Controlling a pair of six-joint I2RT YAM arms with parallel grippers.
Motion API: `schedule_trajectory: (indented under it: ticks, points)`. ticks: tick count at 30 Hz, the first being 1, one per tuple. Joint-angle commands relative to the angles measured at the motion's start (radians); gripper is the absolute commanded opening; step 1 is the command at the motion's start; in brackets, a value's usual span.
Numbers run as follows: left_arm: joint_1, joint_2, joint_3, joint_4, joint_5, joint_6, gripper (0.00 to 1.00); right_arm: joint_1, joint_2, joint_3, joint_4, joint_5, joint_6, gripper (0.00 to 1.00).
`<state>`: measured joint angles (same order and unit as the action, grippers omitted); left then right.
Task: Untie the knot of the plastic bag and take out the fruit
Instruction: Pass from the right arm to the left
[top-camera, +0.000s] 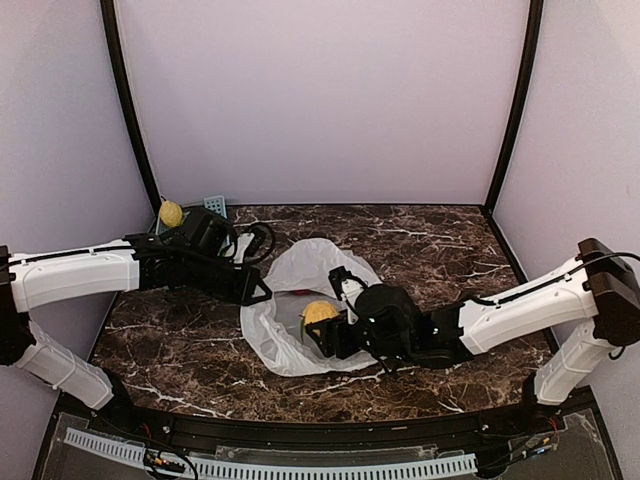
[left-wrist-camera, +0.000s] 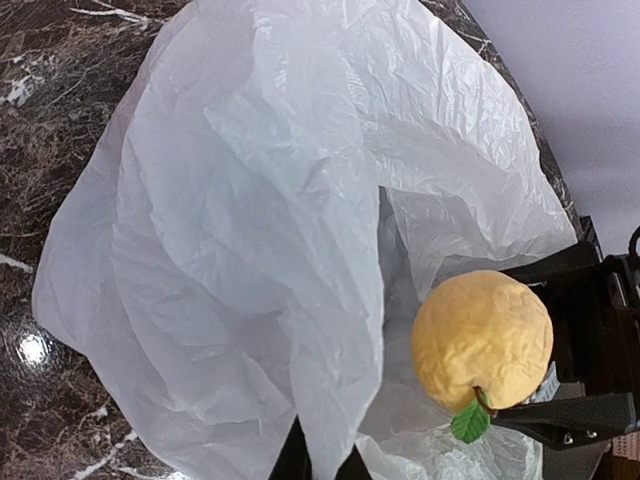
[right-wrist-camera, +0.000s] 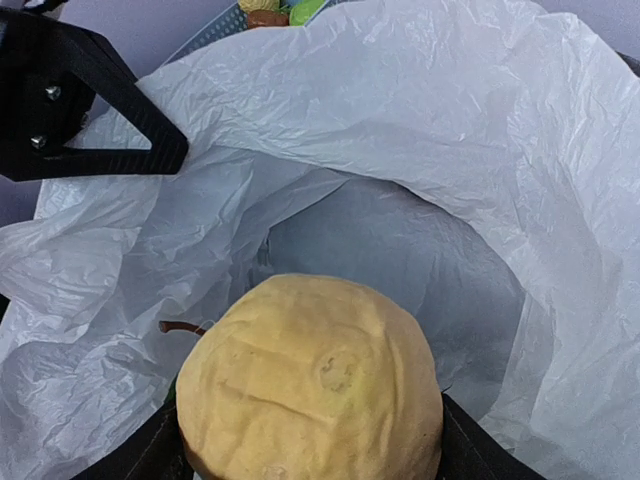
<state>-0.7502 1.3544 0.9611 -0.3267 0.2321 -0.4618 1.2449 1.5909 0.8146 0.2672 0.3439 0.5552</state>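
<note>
From above, the bag (top-camera: 298, 268) lies mid-desk (top-camera: 180, 350), its mouth gaping toward the right arm. The right gripper (top-camera: 322, 322) sits in that mouth, jaws spread wide around a yellow fruit (top-camera: 320, 311). The left gripper (top-camera: 264, 291) is pinched tight on the bag's left edge. The left wrist view shows that pinch on a fold, with the fruit off to the right at the rim. From the right wrist, the fruit fills the jaws with the bag beyond it. I'd judge the way out is up and back toward that arm. I can't see a knot.
</note>
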Motion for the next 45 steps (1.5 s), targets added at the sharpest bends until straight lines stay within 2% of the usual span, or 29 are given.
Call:
schedule_trajectory:
  ticks: [1,2,3,4,5,6,8,10,13,16,20,25,38,45]
  points:
    - [-0.004,-0.026,0.001,0.034,-0.035,-0.013,0.08,0.029,-0.099,0.000,-0.014,0.059,0.007,0.49]
    - [-0.004,-0.042,-0.002,0.042,-0.041,-0.013,0.19,0.032,-0.118,-0.001,-0.013,0.065,0.004,0.49]
    - [-0.004,-0.051,-0.003,0.044,-0.053,-0.013,0.26,0.032,-0.137,-0.005,-0.006,0.069,0.001,0.49]
    - [-0.004,-0.072,0.001,0.042,-0.059,-0.009,0.43,0.033,-0.158,-0.010,0.005,0.072,-0.005,0.49]
    - [-0.004,-0.083,0.005,0.036,-0.075,-0.005,0.51,0.032,-0.175,-0.016,0.023,0.071,-0.015,0.49]
    - [-0.003,-0.106,0.014,0.018,-0.085,0.003,0.63,0.032,-0.193,-0.025,0.044,0.068,-0.026,0.49]
    - [-0.004,-0.152,0.034,-0.019,-0.119,0.016,0.74,0.033,-0.218,-0.036,0.081,0.066,-0.050,0.49]
    - [-0.004,-0.196,0.059,-0.048,-0.129,0.038,0.80,0.033,-0.232,-0.035,0.111,0.053,-0.083,0.49]
    - [-0.004,-0.254,0.109,-0.084,-0.085,0.048,0.84,0.034,-0.244,-0.015,0.134,0.019,-0.130,0.49]
    - [-0.005,-0.263,0.148,-0.089,0.051,0.024,0.85,0.034,-0.241,0.015,0.149,-0.027,-0.181,0.49]
    - [-0.004,-0.249,0.156,-0.029,0.208,-0.058,0.86,0.046,-0.212,0.076,0.139,-0.056,-0.272,0.49]
    - [-0.006,-0.220,0.113,0.100,0.327,-0.154,0.90,0.070,-0.158,0.166,0.110,-0.058,-0.362,0.49]
    - [-0.032,-0.163,0.065,0.219,0.417,-0.237,0.94,0.083,-0.079,0.251,0.113,-0.068,-0.419,0.50]
    - [-0.038,-0.163,0.030,0.234,0.420,-0.268,0.92,0.085,-0.079,0.254,0.105,-0.070,-0.425,0.50]
